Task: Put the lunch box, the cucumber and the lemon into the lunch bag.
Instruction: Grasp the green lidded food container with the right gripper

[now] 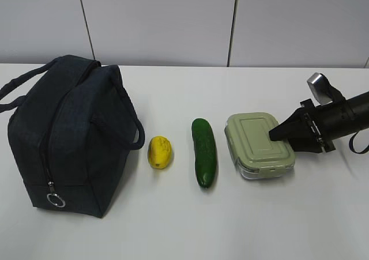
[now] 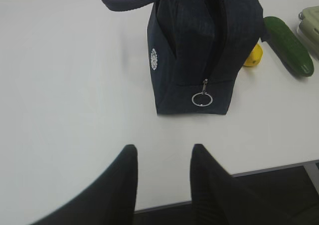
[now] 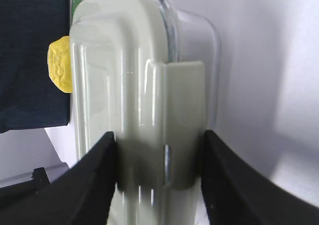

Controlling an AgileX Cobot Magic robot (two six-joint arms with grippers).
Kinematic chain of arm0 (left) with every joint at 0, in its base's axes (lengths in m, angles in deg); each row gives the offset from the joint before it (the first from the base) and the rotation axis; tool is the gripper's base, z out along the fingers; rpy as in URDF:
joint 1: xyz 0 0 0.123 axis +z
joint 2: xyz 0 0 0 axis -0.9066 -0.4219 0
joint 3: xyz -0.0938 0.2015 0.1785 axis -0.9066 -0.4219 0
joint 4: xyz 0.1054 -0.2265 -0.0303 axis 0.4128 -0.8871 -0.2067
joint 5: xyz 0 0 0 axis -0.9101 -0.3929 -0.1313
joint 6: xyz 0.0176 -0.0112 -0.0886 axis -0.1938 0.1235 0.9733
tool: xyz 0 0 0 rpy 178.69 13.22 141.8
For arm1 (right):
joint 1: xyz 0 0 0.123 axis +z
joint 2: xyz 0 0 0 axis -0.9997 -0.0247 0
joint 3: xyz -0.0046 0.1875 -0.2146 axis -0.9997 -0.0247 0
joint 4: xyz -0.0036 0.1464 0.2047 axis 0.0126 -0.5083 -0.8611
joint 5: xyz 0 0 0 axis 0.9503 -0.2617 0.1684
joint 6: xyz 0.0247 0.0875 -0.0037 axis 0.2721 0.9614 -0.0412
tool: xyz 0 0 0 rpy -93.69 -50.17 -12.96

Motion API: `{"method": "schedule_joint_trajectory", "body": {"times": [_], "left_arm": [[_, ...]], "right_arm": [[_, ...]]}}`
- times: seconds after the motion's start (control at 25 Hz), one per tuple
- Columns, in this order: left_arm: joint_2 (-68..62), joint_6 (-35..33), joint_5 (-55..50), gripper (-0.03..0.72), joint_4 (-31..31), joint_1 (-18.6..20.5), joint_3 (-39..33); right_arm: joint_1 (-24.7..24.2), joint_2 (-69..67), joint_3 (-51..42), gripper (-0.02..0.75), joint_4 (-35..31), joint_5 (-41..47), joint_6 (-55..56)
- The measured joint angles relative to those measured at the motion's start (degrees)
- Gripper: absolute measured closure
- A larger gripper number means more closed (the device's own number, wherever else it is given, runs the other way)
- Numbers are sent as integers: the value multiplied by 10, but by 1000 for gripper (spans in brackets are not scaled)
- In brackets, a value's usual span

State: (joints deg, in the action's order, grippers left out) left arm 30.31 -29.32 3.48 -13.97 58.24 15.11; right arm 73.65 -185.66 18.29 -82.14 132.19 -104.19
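The navy lunch bag [image 1: 69, 133] stands at the left, its ring pull [image 1: 56, 200] hanging at the near end. The yellow lemon [image 1: 159, 151], the dark green cucumber [image 1: 204, 153] and the lunch box [image 1: 256, 142] with its sage-green lid lie in a row to its right. My right gripper [image 1: 277, 134] is at the box's right end. In the right wrist view its fingers [image 3: 107, 150] press lid and base of the box [image 3: 134, 75] at the clip. My left gripper [image 2: 162, 147] is open and empty, above the table's front edge, short of the bag [image 2: 199, 35].
The white table's front edge [image 2: 249, 172] runs just under my left fingers. A pale panelled wall [image 1: 173, 23] stands behind the table. The left wrist view also shows the lemon [image 2: 253, 58] and the cucumber [image 2: 289, 45] beyond the bag.
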Motion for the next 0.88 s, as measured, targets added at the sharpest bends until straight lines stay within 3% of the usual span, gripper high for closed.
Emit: {"method": "schedule_joint_trajectory", "body": {"times": [0.88], "left_arm": [[0, 0, 0, 449, 0, 0, 0]], "right_arm": [[0, 0, 0, 375, 1, 0, 31]]}}
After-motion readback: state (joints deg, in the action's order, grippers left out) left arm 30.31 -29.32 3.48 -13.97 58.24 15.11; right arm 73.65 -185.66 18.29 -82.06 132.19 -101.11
